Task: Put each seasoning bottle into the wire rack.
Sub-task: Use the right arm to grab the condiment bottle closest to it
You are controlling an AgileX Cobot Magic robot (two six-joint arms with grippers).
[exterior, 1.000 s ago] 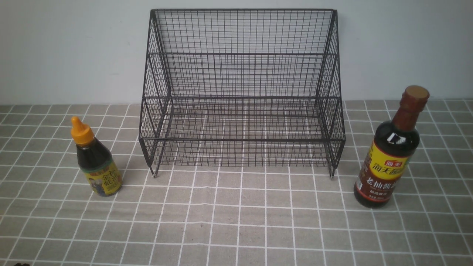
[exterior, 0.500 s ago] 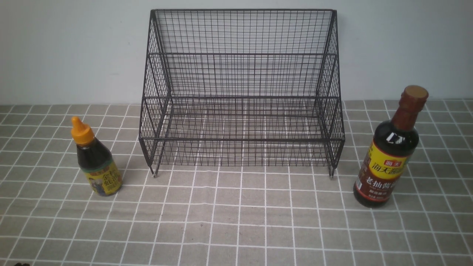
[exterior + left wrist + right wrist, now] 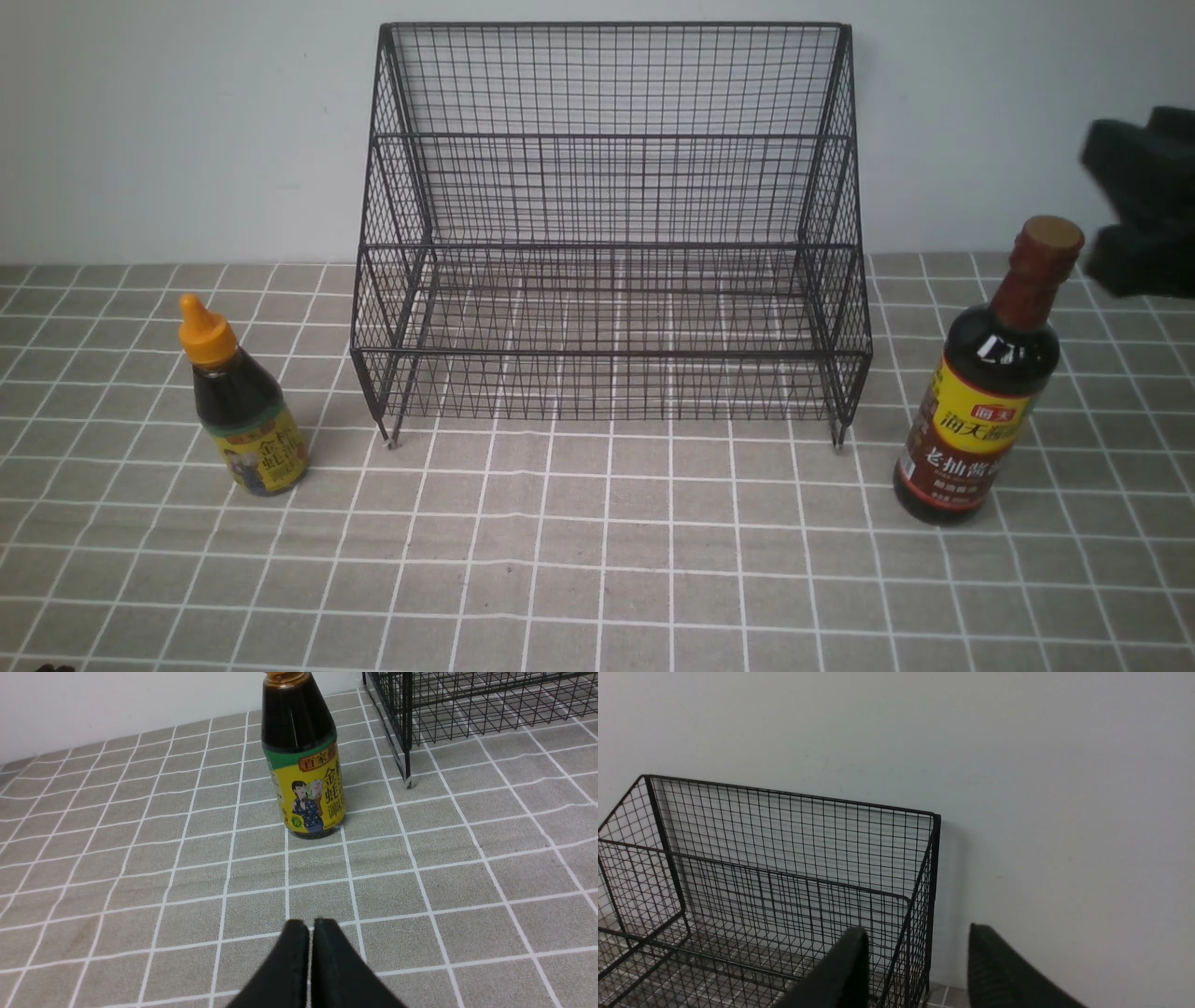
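The black wire rack (image 3: 611,233) stands empty at the back middle, against the wall. The short bottle (image 3: 241,411) with the orange nozzle stands upright left of it. The tall bottle (image 3: 990,392) with the brown-red cap stands upright right of it. My right gripper (image 3: 1111,213) is open and empty, blurred, up beside and just right of the tall bottle's cap. Its wrist view shows the open gripper (image 3: 917,935) facing the rack's right end (image 3: 931,882) and the wall; the tall bottle is out of that view. My left gripper (image 3: 310,926) is shut and empty, low over the cloth, short of the short bottle (image 3: 303,765).
A grey checked cloth (image 3: 597,560) covers the table. A pale wall (image 3: 187,121) runs close behind the rack. The rack's front left foot (image 3: 407,777) stands near the short bottle.
My right gripper has come into the front view at the right edge, near the tall bottle's cap. The bottles and the rack have not moved.
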